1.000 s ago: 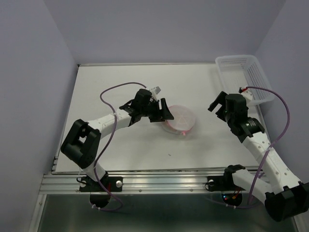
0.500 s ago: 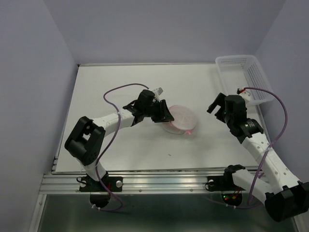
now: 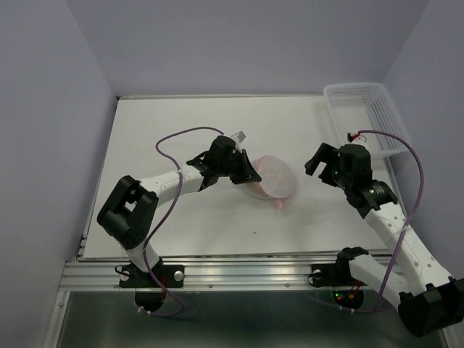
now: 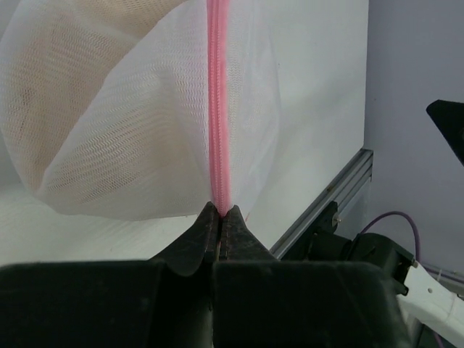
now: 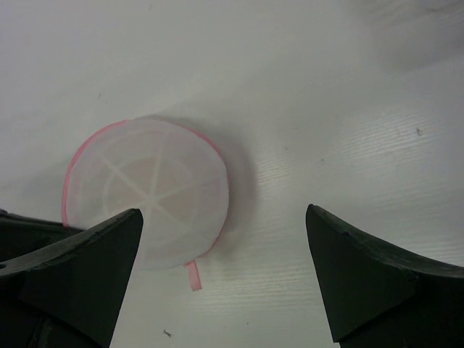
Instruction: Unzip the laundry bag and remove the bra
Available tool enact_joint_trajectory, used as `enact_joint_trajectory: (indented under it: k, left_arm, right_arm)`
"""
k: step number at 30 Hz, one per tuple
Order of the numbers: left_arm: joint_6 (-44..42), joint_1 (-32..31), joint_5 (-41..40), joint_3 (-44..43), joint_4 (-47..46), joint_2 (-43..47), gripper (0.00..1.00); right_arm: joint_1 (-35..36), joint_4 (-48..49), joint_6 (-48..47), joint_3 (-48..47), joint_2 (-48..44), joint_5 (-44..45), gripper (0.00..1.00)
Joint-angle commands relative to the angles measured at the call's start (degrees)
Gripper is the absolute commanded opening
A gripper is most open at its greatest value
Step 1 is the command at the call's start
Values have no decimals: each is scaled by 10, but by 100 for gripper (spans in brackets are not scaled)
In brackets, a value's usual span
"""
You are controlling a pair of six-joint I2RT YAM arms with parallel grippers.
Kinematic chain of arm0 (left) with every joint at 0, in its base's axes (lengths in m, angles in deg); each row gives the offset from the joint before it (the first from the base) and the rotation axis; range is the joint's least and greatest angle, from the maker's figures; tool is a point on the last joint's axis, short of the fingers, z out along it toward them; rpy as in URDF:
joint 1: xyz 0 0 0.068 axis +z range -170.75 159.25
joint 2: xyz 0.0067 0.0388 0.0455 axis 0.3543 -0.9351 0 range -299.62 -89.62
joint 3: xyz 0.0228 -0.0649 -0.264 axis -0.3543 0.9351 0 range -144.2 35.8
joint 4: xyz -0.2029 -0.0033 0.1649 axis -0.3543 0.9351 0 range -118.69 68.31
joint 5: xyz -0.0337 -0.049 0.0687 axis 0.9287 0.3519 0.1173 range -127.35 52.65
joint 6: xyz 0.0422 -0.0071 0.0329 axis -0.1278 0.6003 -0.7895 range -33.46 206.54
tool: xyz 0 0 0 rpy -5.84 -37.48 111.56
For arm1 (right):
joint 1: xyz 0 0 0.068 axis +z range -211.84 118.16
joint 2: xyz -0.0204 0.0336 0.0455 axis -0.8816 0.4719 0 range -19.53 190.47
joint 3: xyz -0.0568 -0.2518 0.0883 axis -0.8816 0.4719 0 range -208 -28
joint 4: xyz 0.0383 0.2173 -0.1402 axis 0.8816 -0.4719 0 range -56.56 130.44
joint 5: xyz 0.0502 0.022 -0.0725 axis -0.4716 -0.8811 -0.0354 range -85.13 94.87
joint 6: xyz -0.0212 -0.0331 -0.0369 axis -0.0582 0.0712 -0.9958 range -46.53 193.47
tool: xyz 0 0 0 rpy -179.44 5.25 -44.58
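left gripper (image 4: 220, 214) tight on the laundry bag (image 4: 123, 116) — its pink zipper rim (image 4: 219, 101); right gripper (image 5: 223, 212) wide open, empty

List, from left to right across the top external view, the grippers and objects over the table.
left gripper, fingers pinching the bag's rim → laundry bag → right gripper, fingers apart → basket

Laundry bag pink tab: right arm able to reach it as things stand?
Likely yes. The right gripper is open and faces the laundry bag across bare table; the pink tab sticks out free at the rim. The left gripper pinches the rim on the other side.
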Motion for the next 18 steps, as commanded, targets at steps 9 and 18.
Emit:
enact_joint_trajectory:
  k: [9, 18]
  left_arm:
    - [162, -16, -148, 23, -4, 119, 0]
    - [182, -16, -209, 24, 32, 145, 0]
  right_arm:
    - [50, 28, -43, 4, 1, -227, 100]
    - [109, 74, -32, 47, 17, -337, 100]
